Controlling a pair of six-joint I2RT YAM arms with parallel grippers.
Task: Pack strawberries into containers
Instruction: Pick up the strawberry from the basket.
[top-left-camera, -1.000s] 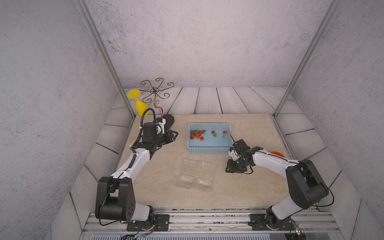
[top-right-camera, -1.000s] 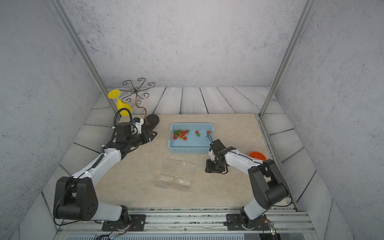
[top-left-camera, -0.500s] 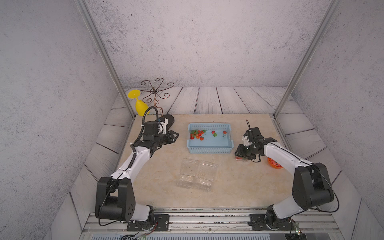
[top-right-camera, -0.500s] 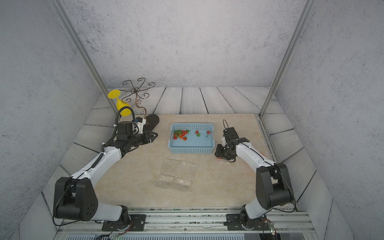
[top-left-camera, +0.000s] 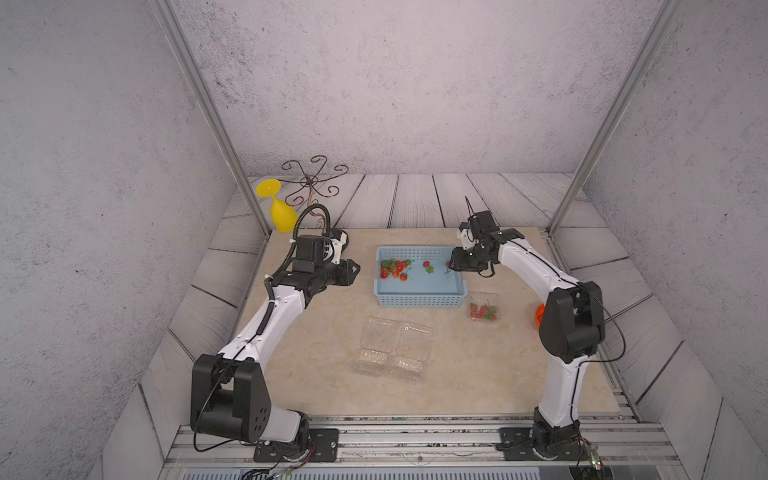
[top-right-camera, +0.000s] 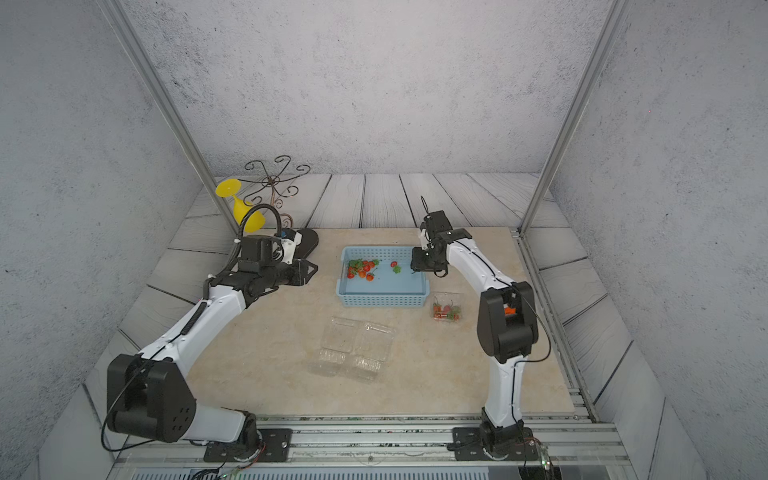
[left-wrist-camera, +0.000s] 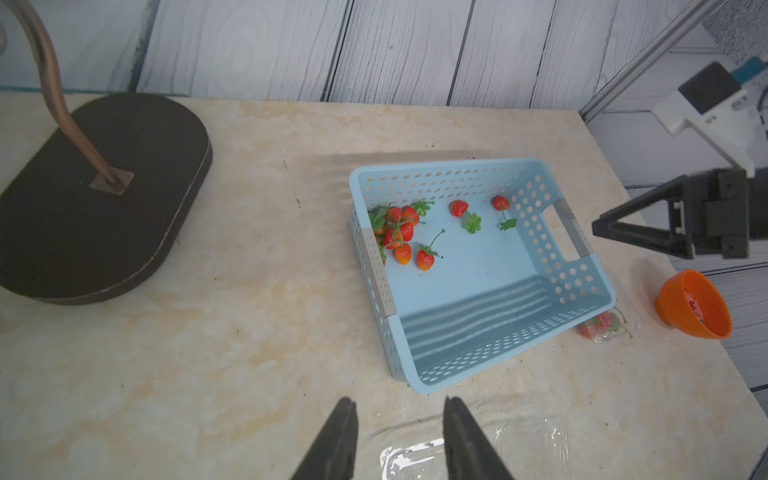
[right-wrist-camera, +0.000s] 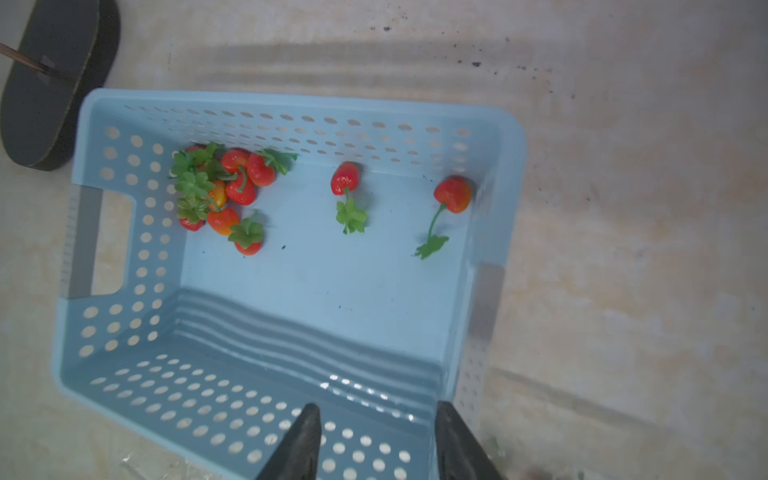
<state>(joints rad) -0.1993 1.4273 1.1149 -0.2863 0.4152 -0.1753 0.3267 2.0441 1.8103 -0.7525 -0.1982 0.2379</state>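
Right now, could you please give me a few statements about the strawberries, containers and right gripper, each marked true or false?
1. The blue basket has strawberries in it. True.
2. The right gripper is closed on a strawberry. False: its jaws stand apart with nothing between them, above the basket's end.
3. The two side-by-side containers nearer the robot's base are full of berries. False: both are empty.
4. A third container with strawberries inside sits on the table next to the basket's corner. True.
5. The orange bowl sits inside the basket. False: it stands outside it, on the robot's right.
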